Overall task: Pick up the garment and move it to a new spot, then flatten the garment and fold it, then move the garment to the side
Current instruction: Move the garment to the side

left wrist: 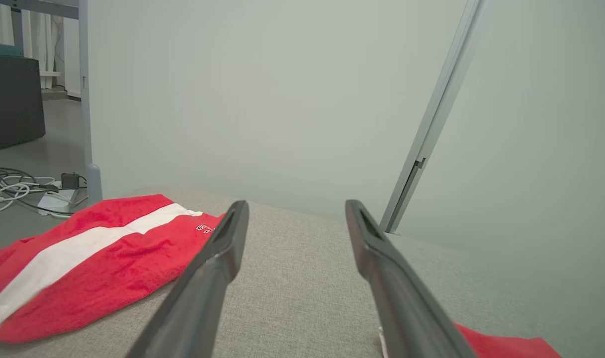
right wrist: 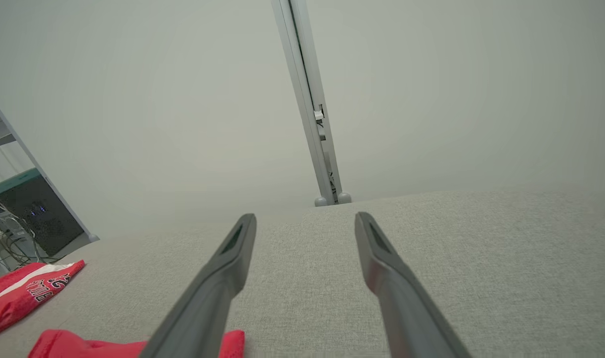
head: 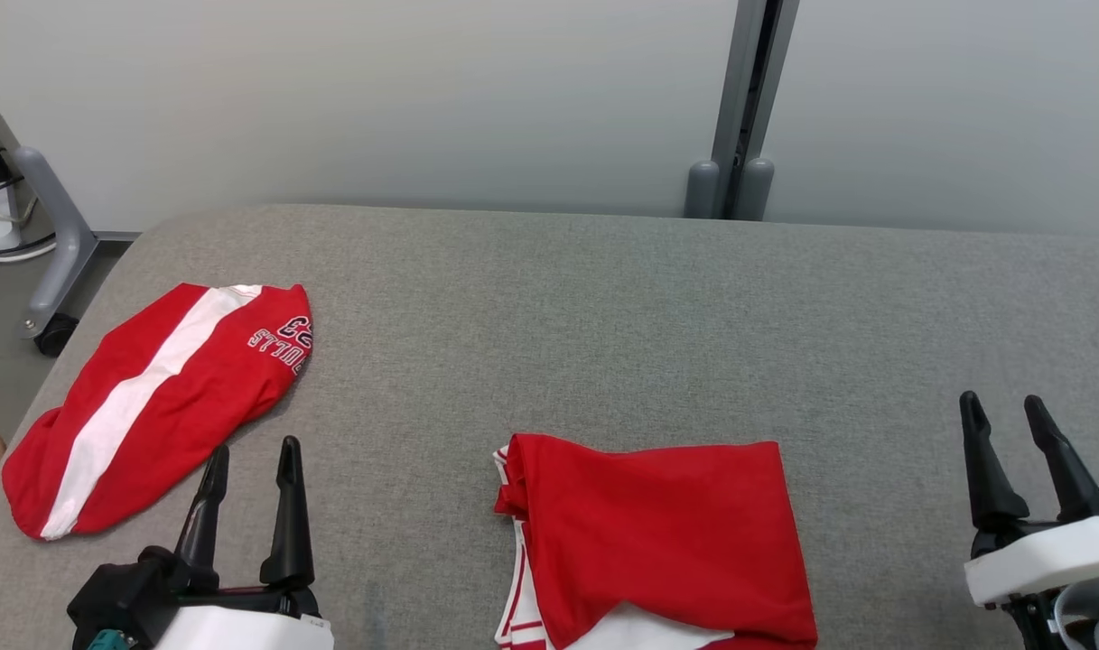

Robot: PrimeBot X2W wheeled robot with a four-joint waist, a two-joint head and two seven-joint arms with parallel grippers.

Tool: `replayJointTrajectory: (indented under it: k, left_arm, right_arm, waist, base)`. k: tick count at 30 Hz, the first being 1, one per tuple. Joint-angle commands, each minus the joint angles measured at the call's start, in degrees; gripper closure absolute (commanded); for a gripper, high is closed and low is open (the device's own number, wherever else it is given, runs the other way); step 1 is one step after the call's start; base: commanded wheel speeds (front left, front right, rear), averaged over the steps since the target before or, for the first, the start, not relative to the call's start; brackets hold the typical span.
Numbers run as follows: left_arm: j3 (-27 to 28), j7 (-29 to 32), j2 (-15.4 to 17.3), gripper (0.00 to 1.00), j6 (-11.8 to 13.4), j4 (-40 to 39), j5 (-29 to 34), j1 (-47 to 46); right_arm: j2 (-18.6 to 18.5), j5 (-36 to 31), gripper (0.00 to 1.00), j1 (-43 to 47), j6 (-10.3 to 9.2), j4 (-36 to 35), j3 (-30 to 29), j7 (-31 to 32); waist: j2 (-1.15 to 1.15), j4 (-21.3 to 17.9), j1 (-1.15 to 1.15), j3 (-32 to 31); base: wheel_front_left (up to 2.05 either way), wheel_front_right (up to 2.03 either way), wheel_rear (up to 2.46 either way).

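Note:
A red garment (head: 657, 524) with white trim lies folded into a rough rectangle at the near middle of the grey fabric table (head: 603, 307); its corner shows in the left wrist view (left wrist: 501, 345) and the right wrist view (right wrist: 83, 345). A second red garment (head: 161, 397) with a white stripe and lettering lies spread near the table's left edge (left wrist: 83, 258) (right wrist: 19, 293). My left gripper (head: 253, 444) (left wrist: 296, 204) stands open between the two garments, touching neither. My right gripper (head: 1001, 397) (right wrist: 304, 216) stands open over bare table, well right of the folded garment.
A grey upright post (head: 739, 108) stands against the pale wall behind the table. A grey wheeled stand leg (head: 57, 244) and cables (left wrist: 14, 189) are on the floor past the table's left edge. Bare table stretches across the back and right.

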Motion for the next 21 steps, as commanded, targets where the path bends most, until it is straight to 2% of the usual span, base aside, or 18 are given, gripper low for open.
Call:
replayJointTrajectory:
  k: [1, 11, 21]
  left_arm:
    - [0.22, -0.09, 0.18, 0.0, 0.32, -0.57, 0.36, 0.26]
    - [0.99, -0.08, 0.19, 0.0, 1.05, -1.78, 5.99, 1.28]
    - [0.3, -0.08, 0.2, 0.0, 1.56, -1.22, 5.2, 1.43]
  right_arm:
    - [0.5, -0.98, 0.0, 1.11, 0.03, -0.42, 0.05, -0.51]
    - [1.38, -7.01, 0.0, 3.73, 0.03, -0.46, -0.04, -3.16]
    - [2.76, -10.17, 0.0, 3.44, 0.03, 1.37, 0.47, -4.86]
  waist:
    - [0.0, -0.54, 0.0, 0.06]
    - [0.0, -2.95, 0.0, -0.01]
    - [0.0, -4.0, 0.0, -0.07]
  base:
    - [0.0, 0.0, 0.0]
    - [0.0, 0.0, 0.0]
    - [0.0, 0.0, 0.0]
